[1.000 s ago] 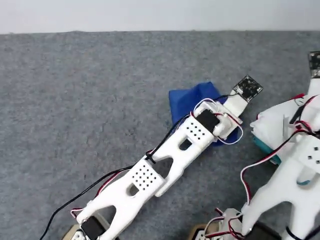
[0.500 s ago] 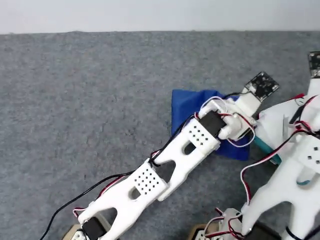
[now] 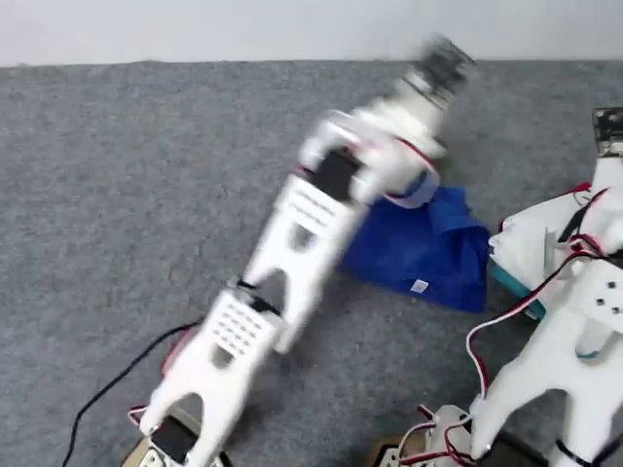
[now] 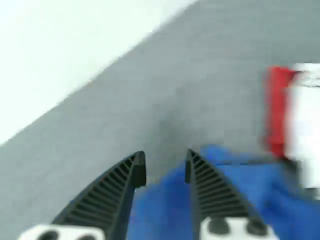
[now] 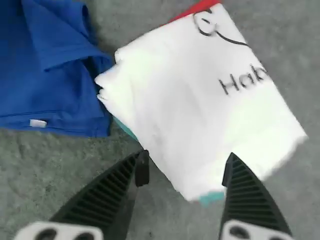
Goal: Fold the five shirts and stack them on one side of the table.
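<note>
A folded blue shirt (image 3: 419, 248) lies on the grey table, its edge against a stack at the right. The stack has a white shirt (image 3: 531, 248) on top, a teal shirt (image 5: 125, 131) under it and a red shirt (image 5: 195, 10) showing at its far side. My left gripper (image 4: 165, 162) hangs open above the blue shirt (image 4: 240, 200), holding nothing, with the left arm (image 3: 311, 214) lifted over the table's middle. My right gripper (image 5: 185, 162) is open well above the near edge of the white shirt (image 5: 200, 115), with nothing between its fingers.
The grey carpet-like table top (image 3: 146, 195) stretches bare to the left. A white wall (image 3: 292, 29) bounds the far edge. The right arm's white body (image 3: 574, 350) stands over the near right corner.
The left arm dragged the blue shirt right toward the stack, let it go, and has swung up and back toward the far edge. The right arm has just started to move.
</note>
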Robot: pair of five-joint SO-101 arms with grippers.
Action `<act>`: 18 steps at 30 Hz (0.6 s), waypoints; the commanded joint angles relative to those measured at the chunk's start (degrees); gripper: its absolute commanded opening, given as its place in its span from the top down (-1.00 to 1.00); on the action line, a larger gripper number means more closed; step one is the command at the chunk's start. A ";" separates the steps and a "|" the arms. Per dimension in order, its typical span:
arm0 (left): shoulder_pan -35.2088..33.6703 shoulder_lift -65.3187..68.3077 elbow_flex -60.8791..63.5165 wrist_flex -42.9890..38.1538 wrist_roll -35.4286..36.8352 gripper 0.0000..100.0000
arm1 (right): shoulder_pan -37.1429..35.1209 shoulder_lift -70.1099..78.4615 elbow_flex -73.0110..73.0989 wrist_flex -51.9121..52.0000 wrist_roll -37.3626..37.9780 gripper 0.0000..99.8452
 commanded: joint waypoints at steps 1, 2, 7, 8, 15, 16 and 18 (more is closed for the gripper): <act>-10.37 -4.57 -3.74 5.80 -0.62 0.73 | -7.87 2.68 4.84 -8.92 -0.62 0.51; -12.48 -4.57 -3.74 7.82 -0.62 0.73 | -10.77 4.35 5.98 -11.82 -0.62 0.51; -20.31 -5.01 -3.82 16.70 -0.35 0.73 | -19.21 16.22 2.29 -20.79 -4.31 0.51; -21.71 -5.01 -3.82 16.62 -0.26 0.73 | -20.35 18.51 0.70 -20.79 -4.31 0.51; -24.26 -4.48 -3.74 16.62 -0.26 0.73 | -30.73 28.18 -9.76 -15.52 -4.13 0.51; -23.91 -4.48 -3.74 16.62 -0.26 0.73 | -31.34 28.88 -9.58 -16.04 -4.13 0.51; -23.38 -4.48 -3.74 16.62 -0.26 0.73 | -31.25 30.90 -8.79 -17.71 -2.81 0.51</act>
